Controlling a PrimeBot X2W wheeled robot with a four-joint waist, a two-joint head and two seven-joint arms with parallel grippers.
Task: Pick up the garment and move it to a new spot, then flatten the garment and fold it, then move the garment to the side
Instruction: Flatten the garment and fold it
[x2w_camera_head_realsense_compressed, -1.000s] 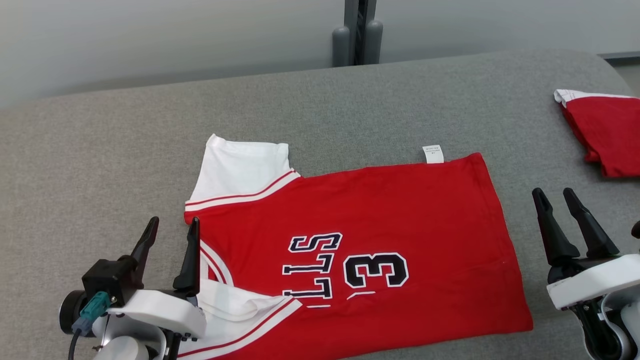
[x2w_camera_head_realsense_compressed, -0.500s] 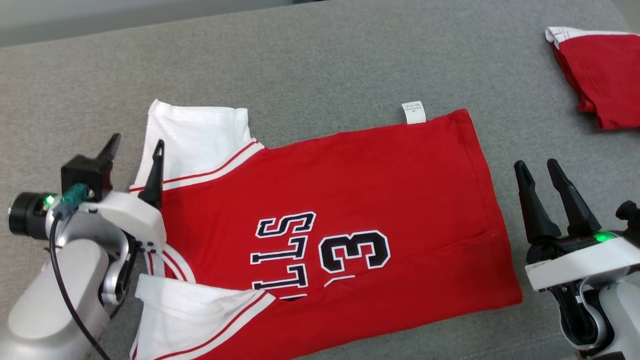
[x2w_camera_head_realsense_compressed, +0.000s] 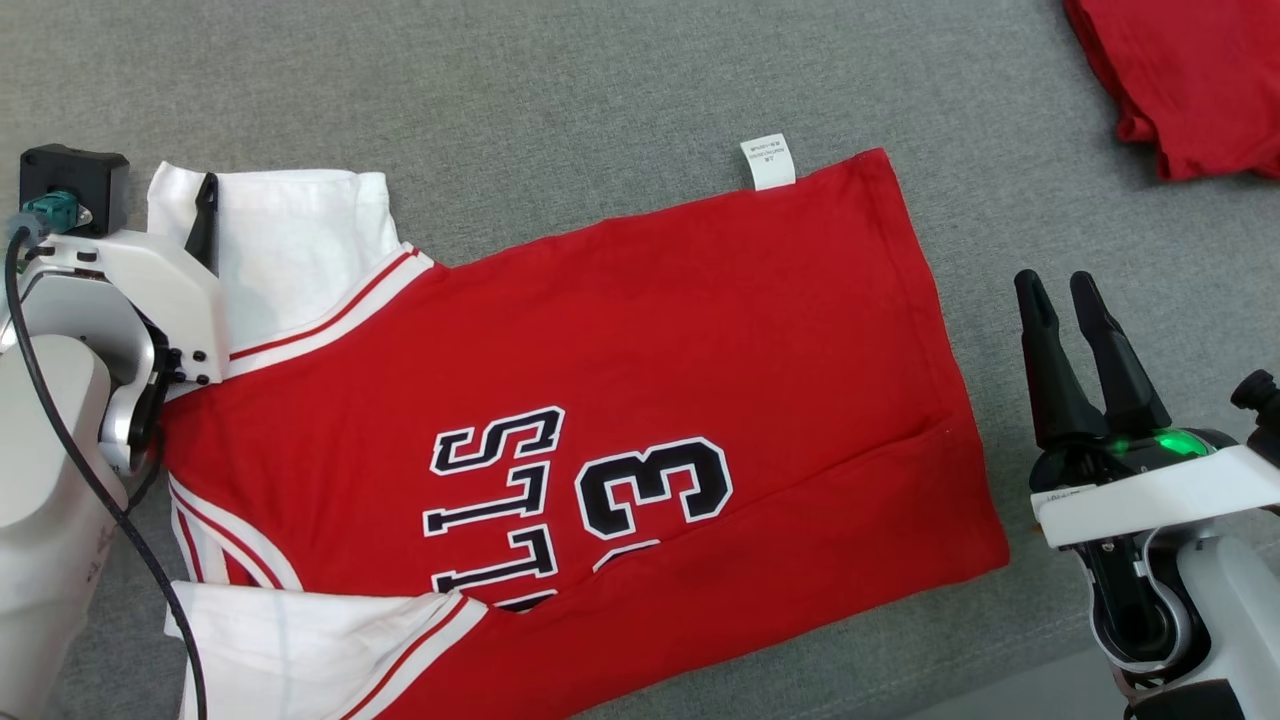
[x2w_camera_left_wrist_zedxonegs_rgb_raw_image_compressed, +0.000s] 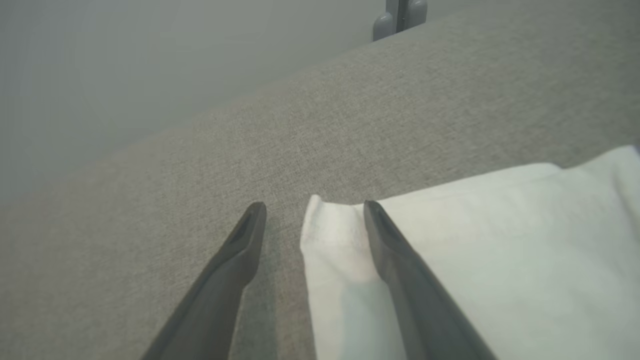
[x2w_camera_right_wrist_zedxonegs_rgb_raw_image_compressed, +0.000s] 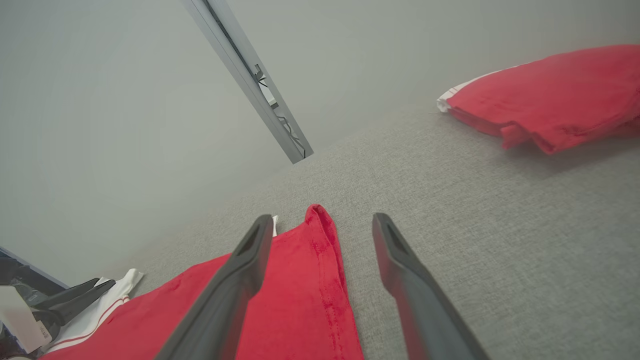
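The grey fabric-covered surface spans the head view, and the garment lies spread across its middle, collar end toward the surface's left side and hem toward its right. It is a red jersey with 2 white sleeves trimmed in red stripes; black letters outlined in white and a numeral 3 run sideways, partly hidden where the near long edge is folded over. A second red garment sits bunched at the surface's far right corner, well apart from the jersey. The left gripper is at the surface's left side, jaws spread and holding nothing, 1 finger over the far white sleeve and 1 over bare grey fabric. The right gripper is at the surface's near right, jaws apart and empty, just beside the hem. A small white label juts from the jersey's far edge onto the surface.
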